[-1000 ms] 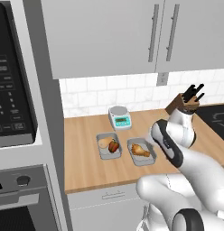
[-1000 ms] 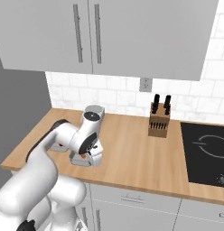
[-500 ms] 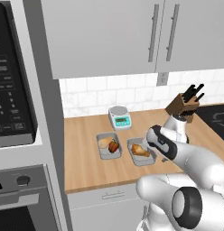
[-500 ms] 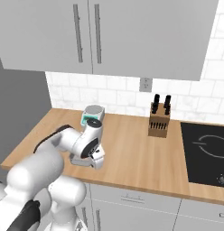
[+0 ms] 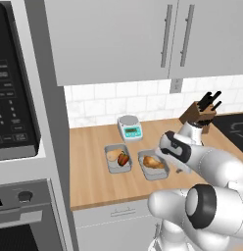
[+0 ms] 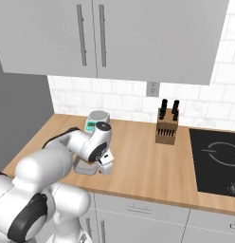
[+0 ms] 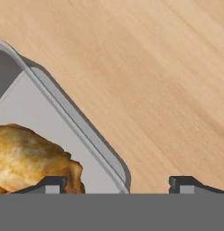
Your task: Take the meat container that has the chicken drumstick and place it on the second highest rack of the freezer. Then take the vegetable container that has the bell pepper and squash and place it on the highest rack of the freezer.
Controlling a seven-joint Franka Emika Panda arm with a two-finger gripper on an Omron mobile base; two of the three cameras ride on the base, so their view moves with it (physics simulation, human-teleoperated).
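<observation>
over the worktop (image 5: 94,162), the hand (image 7: 118,185) has dropped, fingers spread and empty, straddling the meat container's (image 5: 154,165) right rim; grasp looks imminent.

two trays (image 5: 114,165) (each filled), one scale (image 5: 130,128), one knife block (image 5: 196,116)

Countertop (image 5: 94,186): light wood, visible grain, matt. Both trays — meat container (image 5: 157,170), vegetable container (image 5: 112,165) — plain grey, smooth, look like matt metal or plastic, can't tell which. Chicken drumstick (image 7: 28,155): golden-brown, rough mottled skin, slight sheen. Bell pepper (image 5: 124,159): glossy red. Squash (image 5: 113,155): dull tan. Knife block (image 6: 166,132): wood, black handles. Backsplash (image 6: 124,99): white tile, smooth. Upper cabinets (image 6: 114,38): flat grey matt, brushed-metal bar handles. Cooktop (image 6: 216,161): black, glassy. Arm shell (image 5: 211,164): glossy white plastic.
</observation>
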